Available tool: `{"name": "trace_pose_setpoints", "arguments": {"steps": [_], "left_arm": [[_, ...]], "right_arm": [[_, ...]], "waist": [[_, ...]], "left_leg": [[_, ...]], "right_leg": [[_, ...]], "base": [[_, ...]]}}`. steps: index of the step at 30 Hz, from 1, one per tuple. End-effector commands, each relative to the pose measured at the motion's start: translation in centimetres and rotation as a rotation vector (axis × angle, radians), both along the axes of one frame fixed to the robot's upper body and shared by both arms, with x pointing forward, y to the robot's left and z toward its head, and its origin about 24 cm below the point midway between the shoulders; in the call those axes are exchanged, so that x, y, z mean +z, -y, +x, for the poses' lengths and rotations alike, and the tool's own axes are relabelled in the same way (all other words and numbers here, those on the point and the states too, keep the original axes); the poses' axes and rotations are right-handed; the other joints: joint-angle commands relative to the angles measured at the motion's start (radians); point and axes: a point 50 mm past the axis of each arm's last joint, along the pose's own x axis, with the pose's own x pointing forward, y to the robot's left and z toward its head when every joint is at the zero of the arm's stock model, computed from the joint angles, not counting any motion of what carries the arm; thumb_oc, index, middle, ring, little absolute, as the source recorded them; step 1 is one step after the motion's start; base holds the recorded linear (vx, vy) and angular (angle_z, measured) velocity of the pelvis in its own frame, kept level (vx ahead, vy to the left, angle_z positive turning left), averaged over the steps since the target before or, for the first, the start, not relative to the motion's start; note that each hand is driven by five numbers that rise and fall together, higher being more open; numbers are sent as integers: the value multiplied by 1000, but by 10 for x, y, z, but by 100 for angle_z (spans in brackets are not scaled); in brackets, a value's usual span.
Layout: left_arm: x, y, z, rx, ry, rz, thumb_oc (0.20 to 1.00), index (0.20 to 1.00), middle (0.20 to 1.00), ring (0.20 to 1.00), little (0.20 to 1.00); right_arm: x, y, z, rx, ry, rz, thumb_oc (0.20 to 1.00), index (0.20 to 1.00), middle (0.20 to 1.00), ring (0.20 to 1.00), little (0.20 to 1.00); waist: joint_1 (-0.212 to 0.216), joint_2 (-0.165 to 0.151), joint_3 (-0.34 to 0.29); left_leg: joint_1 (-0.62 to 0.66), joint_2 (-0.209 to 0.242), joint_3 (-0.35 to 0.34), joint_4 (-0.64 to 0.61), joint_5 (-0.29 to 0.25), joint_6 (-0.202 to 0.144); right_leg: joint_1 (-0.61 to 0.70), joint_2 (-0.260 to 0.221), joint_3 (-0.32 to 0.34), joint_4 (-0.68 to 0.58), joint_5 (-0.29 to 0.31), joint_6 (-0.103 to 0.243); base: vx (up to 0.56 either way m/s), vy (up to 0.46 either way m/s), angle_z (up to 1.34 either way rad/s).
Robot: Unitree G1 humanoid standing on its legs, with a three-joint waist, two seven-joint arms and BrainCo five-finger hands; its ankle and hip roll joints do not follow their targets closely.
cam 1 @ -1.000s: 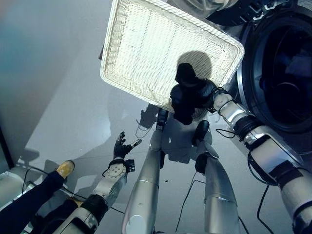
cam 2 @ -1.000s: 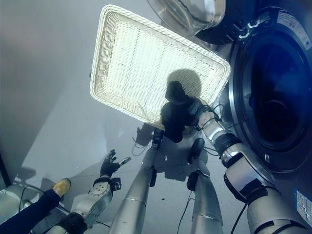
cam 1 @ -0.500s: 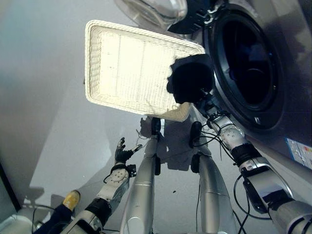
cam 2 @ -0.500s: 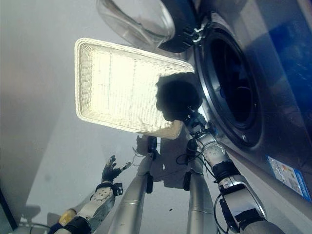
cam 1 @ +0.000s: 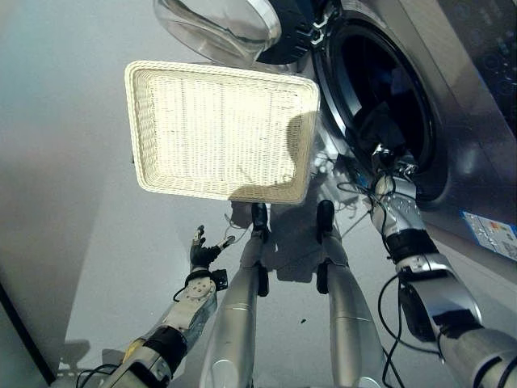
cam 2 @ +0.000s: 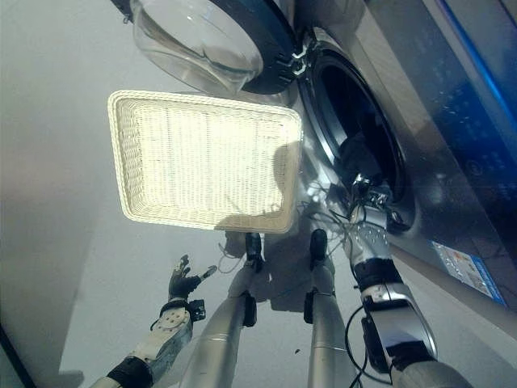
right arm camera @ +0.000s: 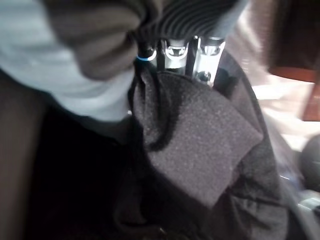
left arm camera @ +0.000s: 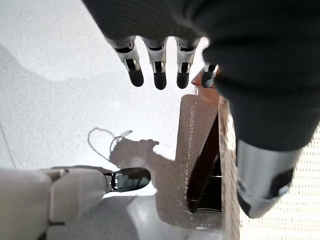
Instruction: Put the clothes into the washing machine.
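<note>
Clothes [right arm camera: 200, 150], a dark bundle, sat at the washer [cam 1: 420, 89] mouth, the right hand's [cam 2: 365, 198] fingers [right arm camera: 176, 52] curled into them in its wrist view; the left hand [cam 1: 202, 252] hung slack-fingered over the floor [cam 1: 73, 162].

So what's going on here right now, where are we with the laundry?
The right hand is at the open mouth of the washing machine, holding a dark garment there; the right wrist view shows its fingers curled into the cloth. The garment is at the drum opening but not yet let go. The white wicker basket sits on the floor beside the machine and looks empty. The washer's door is swung open above the basket. The left hand hangs low over the floor, fingers relaxed, holding nothing.
</note>
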Motion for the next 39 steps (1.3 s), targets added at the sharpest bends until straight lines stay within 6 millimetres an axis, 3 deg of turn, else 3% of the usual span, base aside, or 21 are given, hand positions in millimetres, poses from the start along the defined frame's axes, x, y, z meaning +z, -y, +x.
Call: {"name": "trace_pose_setpoints", "arguments": {"steps": [1, 5, 6, 7, 8, 13, 23, 29, 34, 39], "left_arm": [[0, -3, -2, 28, -24, -12, 1000, 1000, 1000, 1000, 1000], [-1, -7, -5, 13, -33, -2, 1000, 1000, 1000, 1000, 1000], [-1, -10, -7, -3, -41, 8, 1000, 1000, 1000, 1000, 1000], [0, -11, -7, -6, -41, 6, 1000, 1000, 1000, 1000, 1000], [-1, -12, -8, -14, -44, 3, 1000, 1000, 1000, 1000, 1000], [-2, -9, -9, -34, -45, -10, 1000, 1000, 1000, 1000, 1000], [-8, -4, -13, -44, -59, -16, 1000, 1000, 1000, 1000, 1000], [-12, -1, -16, -40, -70, -37, 1000, 1000, 1000, 1000, 1000], [-15, 1, -15, -48, -74, -44, 1000, 1000, 1000, 1000, 1000], [-15, 0, -14, -44, -75, -46, 1000, 1000, 1000, 1000, 1000]], "right_arm": [[93, 126, -62, -572, 127, -86, 200, 200, 200, 200, 200], [111, 138, -69, -618, 98, -68, 200, 200, 200, 200, 200], [123, 145, -80, -697, 165, 6, 200, 200, 200, 200, 200], [126, 147, -82, -715, 195, 24, 338, 338, 338, 338, 338], [131, 147, -84, -730, 255, 44, 1000, 1000, 1000, 1000, 1000], [144, 126, -75, -612, 316, 44, 1000, 1000, 1000, 1000, 1000], [123, 102, -50, -452, 295, -28, 1000, 1000, 1000, 1000, 1000], [123, 80, -38, -342, 429, -175, 1000, 1000, 1000, 1000, 1000], [109, 72, -32, -316, 497, -190, 1000, 1000, 1000, 1000, 1000], [84, 75, -31, -325, 450, -151, 1000, 1000, 1000, 1000, 1000]], "waist": [[-33, 47, -9], [-21, 50, -9], [-11, 51, -9], [-10, 53, -9], [-8, 57, -9], [-1, 71, -9], [7, 85, -9], [5, 94, -9], [0, 97, -9], [-10, 95, -9]], "left_leg": [[-19, -39, -50, 36, -68, -20], [-25, -42, -56, 47, -71, -21], [-34, -44, -63, 56, -69, -20], [-39, -45, -65, 61, -70, -21], [-42, -48, -69, 69, -73, -20], [-54, -50, -68, 90, -74, -18], [-50, -58, -75, 117, -83, -16], [-34, -48, -60, 102, -75, -24], [-5, -55, -57, 94, -81, -20], [14, -64, -59, 100, -91, -16]], "right_leg": [[-13, 18, -86, 79, -51, 55], [-12, 14, -98, 85, -59, 51], [-15, 14, -106, 92, -61, 47], [-18, 15, -108, 96, -63, 45], [-18, 14, -113, 105, -71, 42], [-30, 12, -120, 135, -91, 34], [-22, 2, -130, 165, -116, 25], [-9, 2, -130, 160, -121, 24], [14, 1, -124, 149, -121, 27], [34, -7, -111, 132, -110, 33]], "base": [[37, -60, 5], [36, -44, 5], [39, -50, 2], [93, -58, 5], [68, -7, 6], [50, 21, 5], [14, 3, 2], [-13, 27, -1], [-48, 43, -1], [-46, 37, 3]]}}
